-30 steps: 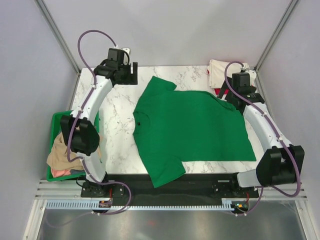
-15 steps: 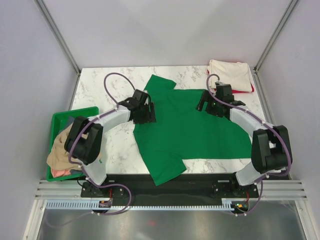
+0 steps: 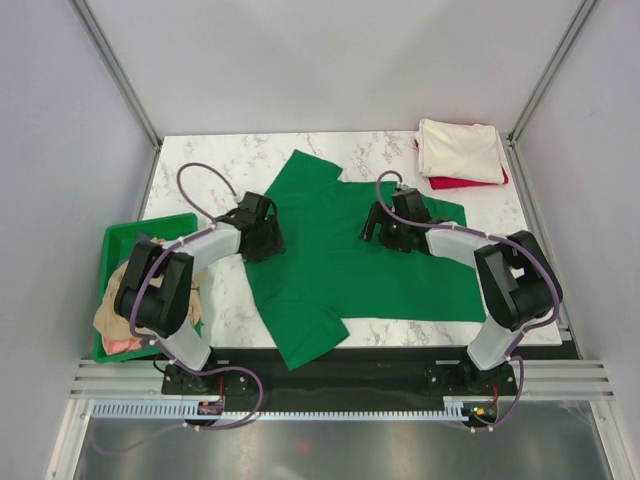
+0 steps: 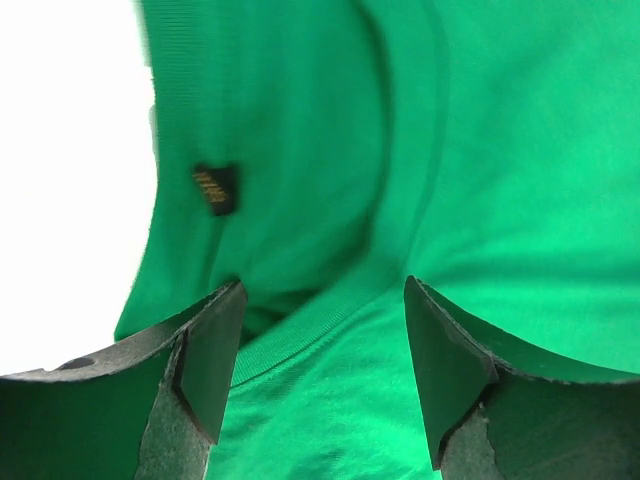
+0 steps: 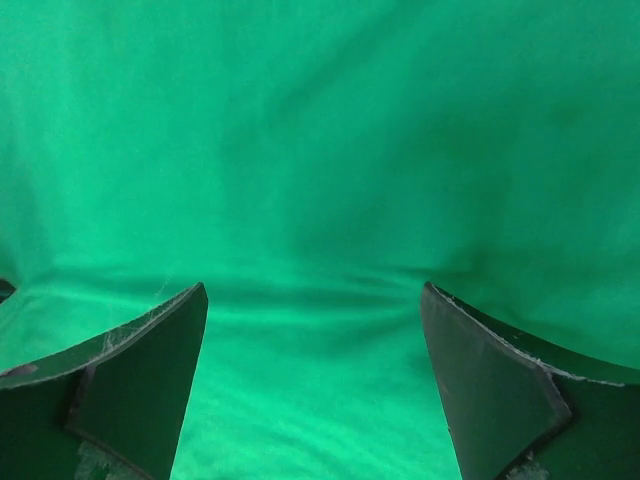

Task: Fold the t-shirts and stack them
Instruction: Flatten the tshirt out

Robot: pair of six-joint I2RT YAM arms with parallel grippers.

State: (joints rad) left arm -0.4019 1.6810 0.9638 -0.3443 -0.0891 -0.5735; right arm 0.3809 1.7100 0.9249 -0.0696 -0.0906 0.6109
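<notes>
The bright green t-shirt (image 3: 350, 270) lies spread on the marble table (image 3: 200, 170), with its near sleeve hanging over the front edge. My left gripper (image 3: 264, 236) is low at the shirt's collar. In the left wrist view the gripper (image 4: 322, 290) is open, with the collar rib (image 4: 300, 325) and neck label (image 4: 215, 187) between and ahead of the jaws. My right gripper (image 3: 384, 226) is low on the shirt's upper body. In the right wrist view it (image 5: 314, 290) is open over wrinkled green cloth (image 5: 320, 150). A folded cream-white shirt (image 3: 460, 148) lies on a red one (image 3: 470, 182) at the back right.
A rigid green bin (image 3: 115, 235) stands off the table's left edge and holds a crumpled tan shirt (image 3: 125, 305). Grey walls and metal frame posts enclose the table. Bare marble shows along the back and the left side.
Both arms have swung in from the back corners and come down onto the green shirt. The shirt has slid left, wrinkling near the grippers.
</notes>
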